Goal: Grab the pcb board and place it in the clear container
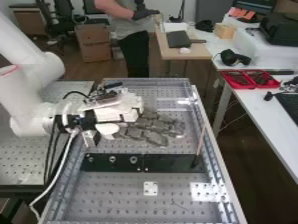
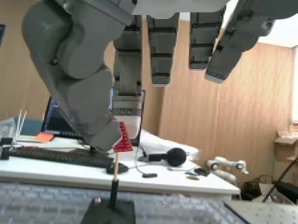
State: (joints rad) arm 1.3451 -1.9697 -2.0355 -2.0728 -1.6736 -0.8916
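Apparently, the red board [image 2: 123, 138] is outside the hand's grip, left of centre in the wrist view, just above the wooden stick [image 2: 116, 167]. Upper right in the high view, red trays [image 1: 247, 88] hold dark items.

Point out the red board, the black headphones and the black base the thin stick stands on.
Red board [image 2: 124, 142]: wrist view, on its flat face.
Black headphones [image 2: 176, 157]: wrist view, on an ear cup.
Black base [image 2: 110, 214]: wrist view, on its front.
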